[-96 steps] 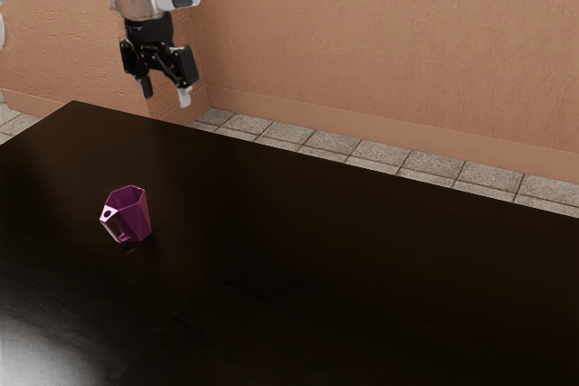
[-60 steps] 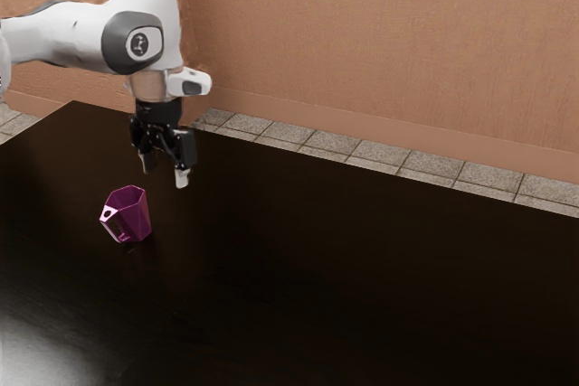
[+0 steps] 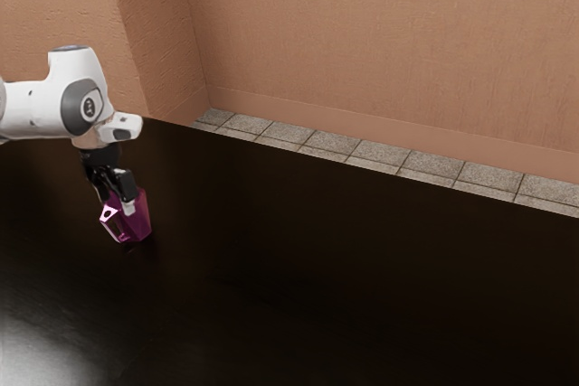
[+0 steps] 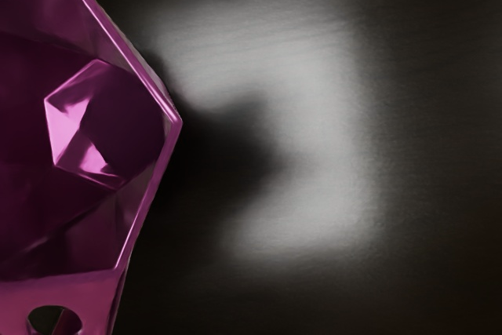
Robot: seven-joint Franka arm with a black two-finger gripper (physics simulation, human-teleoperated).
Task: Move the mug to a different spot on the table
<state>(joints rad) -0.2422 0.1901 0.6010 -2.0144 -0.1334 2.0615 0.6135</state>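
The purple faceted mug [image 3: 129,223] stands upright on the dark surface [image 3: 344,250]. The end effector [image 3: 118,202] is at the mug's rim, just above it. I cannot tell whether it is wide or gripping.

Soft even light on the matte terracotta plaster walls [image 3: 380,33], dark glossy wooden table [image 3: 362,268] mostly dim, pale glare patch at the exterior view's lower left corner, bright highlights on the glossy faceted magenta mug [image 3: 122,228], broad white sheen on the tabletop beside it in the wrist view, a dark shadow cutting into that sheen.
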